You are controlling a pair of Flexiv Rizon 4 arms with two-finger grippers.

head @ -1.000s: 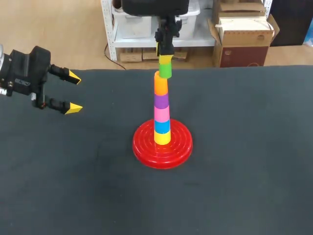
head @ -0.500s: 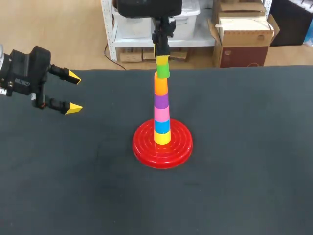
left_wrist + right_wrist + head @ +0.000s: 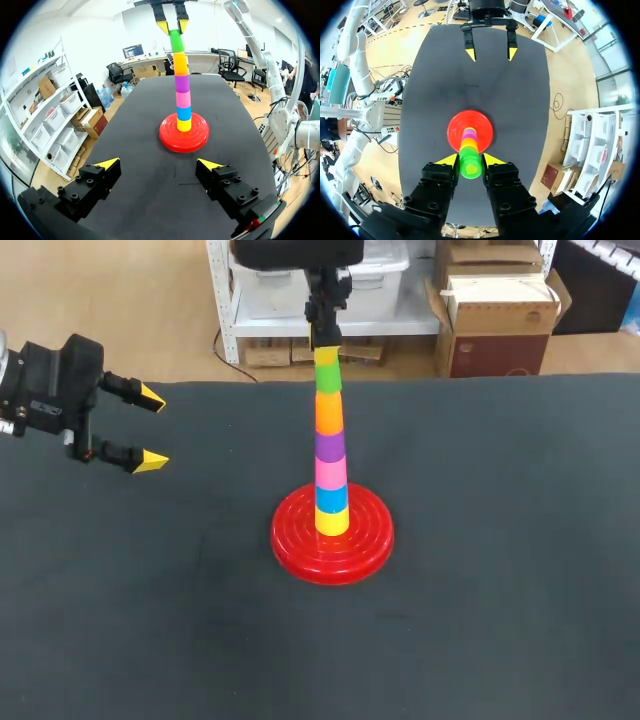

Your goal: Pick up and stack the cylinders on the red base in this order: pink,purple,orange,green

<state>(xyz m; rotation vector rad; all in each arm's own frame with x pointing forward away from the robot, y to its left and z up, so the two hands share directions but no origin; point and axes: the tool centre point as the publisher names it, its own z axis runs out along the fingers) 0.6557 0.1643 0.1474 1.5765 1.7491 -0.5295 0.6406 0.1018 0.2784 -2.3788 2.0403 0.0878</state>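
Two yellow-tipped fingers of the right tool (image 3: 470, 160) press on the green cylinder (image 3: 327, 378) from opposite sides. They grip it near its upper end, and the gap between them is just the cylinder's width. The tool points down and hangs straight over the middle of the red base (image 3: 300, 545).

The green cylinder is upright and is the highest piece above the red base. Its lower end meets the orange cylinder (image 3: 329, 412); whether it is fully seated I cannot tell. Below the orange, going down toward the base, come the purple cylinder (image 3: 330, 445), the pink cylinder (image 3: 331, 472), a blue cylinder (image 3: 332, 499) and a yellow cylinder (image 3: 332, 523). The yellow one stands at the red base's centre. The whole column rises straight from the base.

The left tool (image 3: 150, 429) is well to the left of the red base, above the desk (image 3: 480, 570). Its fingers are spread wide with nothing between them. In its own wrist view the red base lies ahead of those open fingers, well apart from them.
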